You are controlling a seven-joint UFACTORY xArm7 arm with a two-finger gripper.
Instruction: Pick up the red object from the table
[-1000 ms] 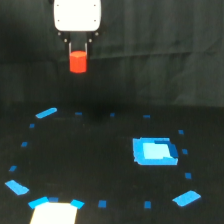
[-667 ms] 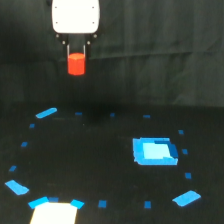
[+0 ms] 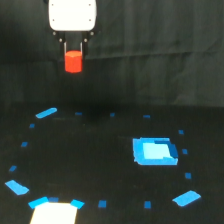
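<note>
Above the black worktop [image 3: 100,165] with its blue patches, the claw [image 3: 73,59] in the frame's upper left is clamped on the red object [image 3: 73,61], held clear; the pickup looks done, needing only a steady hold.

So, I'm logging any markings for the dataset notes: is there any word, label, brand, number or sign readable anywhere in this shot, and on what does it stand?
None can be read.
White gripper housing: plain, no visible print.
Small red-orange stubby block held in the gripper: no marking visible.
Bright blue rectangular patch on the black matte table: plain colour, no text.
Small blue tape marks: bare; the picture is too blurred for fine print.
</note>
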